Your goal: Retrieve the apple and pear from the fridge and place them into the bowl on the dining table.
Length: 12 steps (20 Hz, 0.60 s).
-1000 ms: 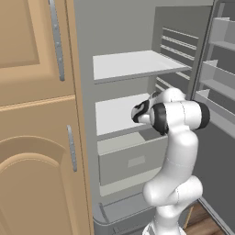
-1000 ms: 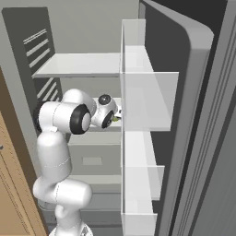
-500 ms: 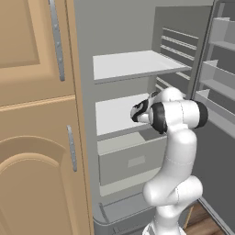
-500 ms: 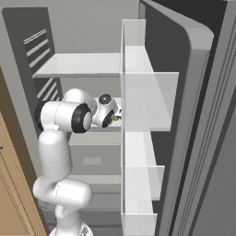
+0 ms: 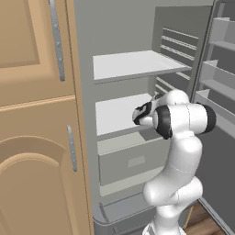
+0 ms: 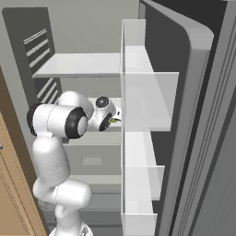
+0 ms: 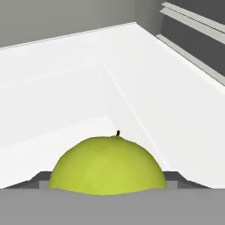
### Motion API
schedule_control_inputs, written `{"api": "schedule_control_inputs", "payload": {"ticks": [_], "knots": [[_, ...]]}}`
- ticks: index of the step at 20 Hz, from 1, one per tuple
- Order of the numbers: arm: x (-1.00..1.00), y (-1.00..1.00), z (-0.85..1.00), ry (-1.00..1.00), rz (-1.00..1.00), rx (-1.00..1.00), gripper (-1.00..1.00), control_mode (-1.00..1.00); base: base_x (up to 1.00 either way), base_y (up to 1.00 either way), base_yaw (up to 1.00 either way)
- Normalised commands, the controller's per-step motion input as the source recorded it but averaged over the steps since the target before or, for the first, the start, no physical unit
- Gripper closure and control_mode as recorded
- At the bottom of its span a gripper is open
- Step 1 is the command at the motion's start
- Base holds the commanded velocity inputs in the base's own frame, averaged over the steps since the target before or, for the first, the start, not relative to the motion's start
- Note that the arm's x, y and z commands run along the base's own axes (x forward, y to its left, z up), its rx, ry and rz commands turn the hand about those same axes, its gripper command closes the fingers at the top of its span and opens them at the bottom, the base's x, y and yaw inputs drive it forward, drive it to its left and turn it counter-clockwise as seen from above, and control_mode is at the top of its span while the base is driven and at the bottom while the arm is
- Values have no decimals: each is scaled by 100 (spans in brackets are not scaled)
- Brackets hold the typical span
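The fridge (image 5: 85, 69) stands open with my arm reaching onto its middle white shelf (image 5: 114, 117). A round yellow-green fruit (image 7: 107, 162) with a short dark stem sits right in front of the hand camera; I cannot tell whether it is the apple or the pear. My gripper (image 7: 107, 178) is shut on it, with grey fingertips (image 7: 37, 178) pressing it from both sides. The gripper (image 6: 118, 116) shows a sliver of green at its tip in the right base view, and the hand (image 5: 140, 114) hovers over the shelf's right part. The bowl and dining table are out of view.
A grey drawer (image 5: 133, 160) lies under the shelf and another white shelf (image 5: 133, 64) hangs above. The open door with its clear bins (image 6: 138, 101) stands close on the right. A tan wooden cabinet (image 5: 32, 137) borders the fridge on the left.
The arm has hardly moved. The jaws have come in from wide open onto the green fruit.
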Motion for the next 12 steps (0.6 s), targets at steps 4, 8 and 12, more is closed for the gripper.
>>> {"api": "schedule_control_inputs", "payload": {"ticks": [4, 8, 12], "knots": [[-100, -8, 71, -11, -2, 0, 100, -100, 0, 0, 0], [-99, -8, 98, -3, -3, 0, 100, -100, 0, 0, 0], [-91, 0, 100, 0, -1, 0, 100, -100, 0, 0, 0]]}}
